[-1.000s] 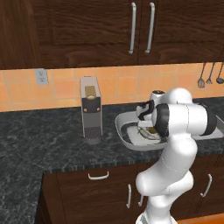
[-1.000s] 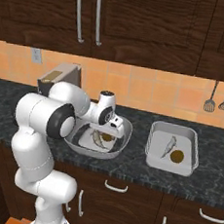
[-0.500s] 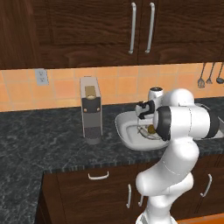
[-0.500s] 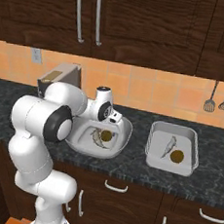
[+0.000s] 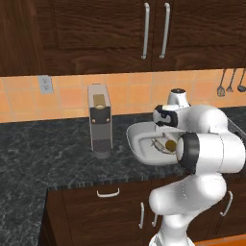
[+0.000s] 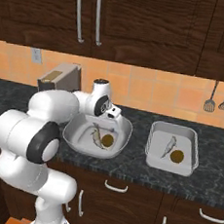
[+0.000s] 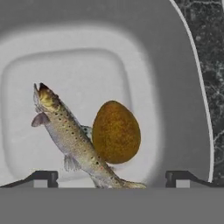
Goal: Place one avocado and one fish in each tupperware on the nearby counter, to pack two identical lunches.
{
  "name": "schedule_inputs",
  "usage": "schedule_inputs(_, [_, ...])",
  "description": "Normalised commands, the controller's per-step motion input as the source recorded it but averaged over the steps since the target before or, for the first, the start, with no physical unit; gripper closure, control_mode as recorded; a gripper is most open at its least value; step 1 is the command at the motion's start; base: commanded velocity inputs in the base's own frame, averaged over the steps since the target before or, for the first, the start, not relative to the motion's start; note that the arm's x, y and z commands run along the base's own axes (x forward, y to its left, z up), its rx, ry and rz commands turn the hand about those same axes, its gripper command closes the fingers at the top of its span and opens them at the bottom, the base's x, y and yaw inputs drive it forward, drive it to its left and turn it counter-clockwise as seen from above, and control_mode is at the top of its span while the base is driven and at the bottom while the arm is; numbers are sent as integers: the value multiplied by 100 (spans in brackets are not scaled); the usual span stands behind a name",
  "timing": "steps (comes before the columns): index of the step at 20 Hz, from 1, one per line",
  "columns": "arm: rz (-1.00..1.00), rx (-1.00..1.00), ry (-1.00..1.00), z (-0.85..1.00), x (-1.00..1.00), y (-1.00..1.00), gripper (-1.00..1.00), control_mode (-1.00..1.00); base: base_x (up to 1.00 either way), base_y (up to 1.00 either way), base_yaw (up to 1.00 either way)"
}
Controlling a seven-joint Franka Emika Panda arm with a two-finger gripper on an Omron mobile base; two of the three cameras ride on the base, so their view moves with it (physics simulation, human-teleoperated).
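The end effector (image 7: 111, 177) hangs over the left tupperware (image 6: 72, 132), and its two dark finger tips (image 7: 41, 178) stand far apart at the bottom of the hand view, with nothing between them, so it is released and grasps nothing. In the right base view the hand (image 6: 111, 112) is above the back rim of this tupperware.

Inside the left tupperware lie one fish (image 7: 72, 140) and one avocado (image 7: 116, 132). The avocado is brown-olive and egg-shaped, and it rests just beside the fish, touching its side near the middle of the body. The fish is spotted and lies diagonally, with its head toward the upper left of the hand view and its tail toward the bottom. In the left base view the same tupperware (image 5: 139, 139) stands on the dark marbled desk (image 5: 48, 153), partly hidden by the white arm (image 5: 206, 144), and the avocado (image 5: 170, 144) shows just beside the arm.

The second tupperware (image 6: 153, 155) stands on the desk (image 6: 214, 178) well apart to the right of the first one. It holds a pale fish (image 6: 168, 145) and a second avocado (image 6: 177, 157), which lie near each other.

A grey coffee machine (image 5: 100, 127) stands on the desk to the left of the left tupperware. Dark wooden cabinets (image 6: 143, 19) with silver handles hang above, and kitchen utensils (image 6: 211, 97) hang on the orange tiled wall.
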Motion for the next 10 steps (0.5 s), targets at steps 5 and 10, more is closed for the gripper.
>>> schedule_inputs(5, [6, 0, -1, 18, -95, 35, -100, -100, 0, 0, 0])
schedule_inputs(10, [12, 1, 0, 12, -52, 37, -100, -100, 0, 0, 0])
